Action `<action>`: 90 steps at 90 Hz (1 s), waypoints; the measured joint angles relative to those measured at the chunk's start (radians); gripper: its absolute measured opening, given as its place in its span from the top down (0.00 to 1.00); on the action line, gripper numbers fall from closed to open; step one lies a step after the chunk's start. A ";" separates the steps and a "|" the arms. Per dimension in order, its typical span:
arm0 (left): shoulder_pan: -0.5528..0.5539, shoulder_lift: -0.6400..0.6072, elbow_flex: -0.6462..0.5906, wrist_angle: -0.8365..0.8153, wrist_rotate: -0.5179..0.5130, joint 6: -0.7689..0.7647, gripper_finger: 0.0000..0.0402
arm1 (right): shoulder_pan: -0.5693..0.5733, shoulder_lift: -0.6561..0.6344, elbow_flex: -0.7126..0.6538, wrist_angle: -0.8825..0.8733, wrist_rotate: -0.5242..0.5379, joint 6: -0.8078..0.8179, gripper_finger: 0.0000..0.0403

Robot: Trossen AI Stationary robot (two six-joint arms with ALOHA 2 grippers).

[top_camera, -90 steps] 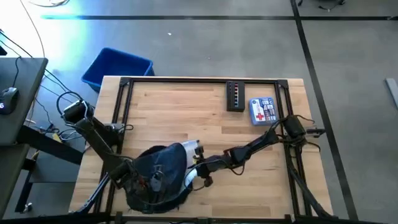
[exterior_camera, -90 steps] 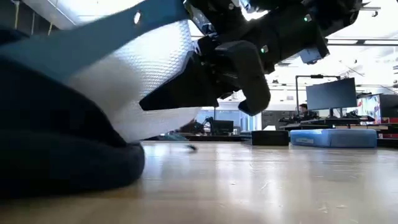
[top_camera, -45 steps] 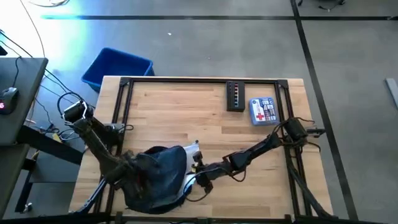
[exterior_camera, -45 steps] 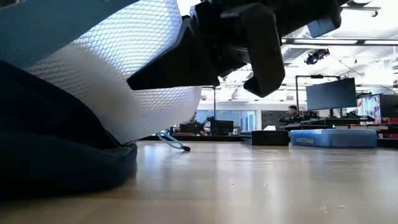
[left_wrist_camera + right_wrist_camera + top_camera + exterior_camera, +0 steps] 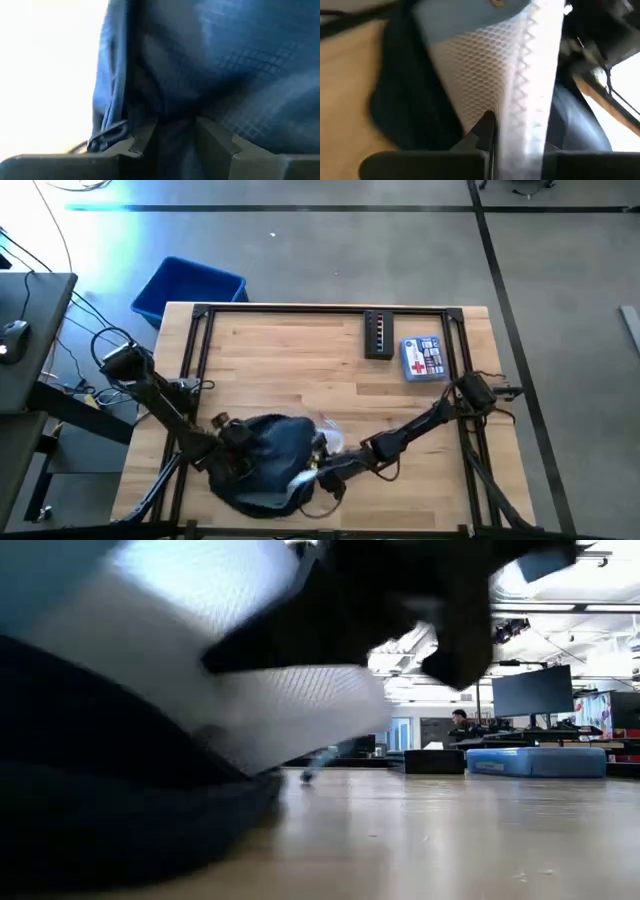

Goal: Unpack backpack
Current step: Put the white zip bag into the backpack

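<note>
Navy fabric — the backpack [image 5: 265, 465] — lay slumped at the desk's [image 5: 300, 360] near edge. The left gripper [image 5: 172, 132] pinched a fold of it between its fingers, while the right gripper [image 5: 318, 470], beside the backpack, had its fingers clamped on a white mesh pouch [image 5: 485, 75]

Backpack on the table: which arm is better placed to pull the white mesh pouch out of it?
Right, probably. The right gripper is at the backpack's opening, and its wrist view shows its fingers at the white mesh pouch. The left gripper pinches backpack fabric, so it seems better left holding.
</note>
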 joint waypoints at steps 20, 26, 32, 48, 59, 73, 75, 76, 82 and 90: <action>0.182 0.000 -0.023 0.275 -0.301 0.586 0.78 | 0.033 0.049 0.132 -0.097 0.067 -0.002 1.00; 0.245 0.000 -0.002 0.410 -0.307 0.812 0.78 | 0.037 0.073 0.171 -0.125 0.077 0.007 1.00; 0.292 -0.002 0.045 0.498 -0.237 1.017 0.78 | 0.037 0.098 0.210 -0.160 0.082 0.018 1.00; 0.312 -0.005 0.233 0.426 0.015 1.277 0.76 | 0.039 0.123 0.249 -0.224 0.069 0.017 0.99; 0.273 -0.006 0.327 0.325 0.060 1.238 0.75 | 0.042 0.123 0.249 -0.216 -0.007 0.009 0.92; 0.191 -0.006 0.373 0.286 0.063 1.163 0.75 | 0.063 0.123 0.262 -0.208 -0.054 -0.041 0.68; 0.179 -0.006 0.373 0.282 0.063 1.148 0.75 | 0.070 0.123 0.270 -0.220 -0.051 -0.063 0.65; 0.172 -0.006 0.373 0.280 0.062 1.139 0.75 | 0.073 0.123 0.275 -0.228 -0.049 -0.075 0.63; 0.131 -0.005 0.373 0.271 0.048 1.079 0.75 | 0.104 0.118 0.319 -0.308 -0.025 -0.164 0.52; 0.070 -0.003 0.373 0.250 -0.014 0.977 0.75 | 0.154 0.116 0.424 -0.446 0.069 -0.252 0.40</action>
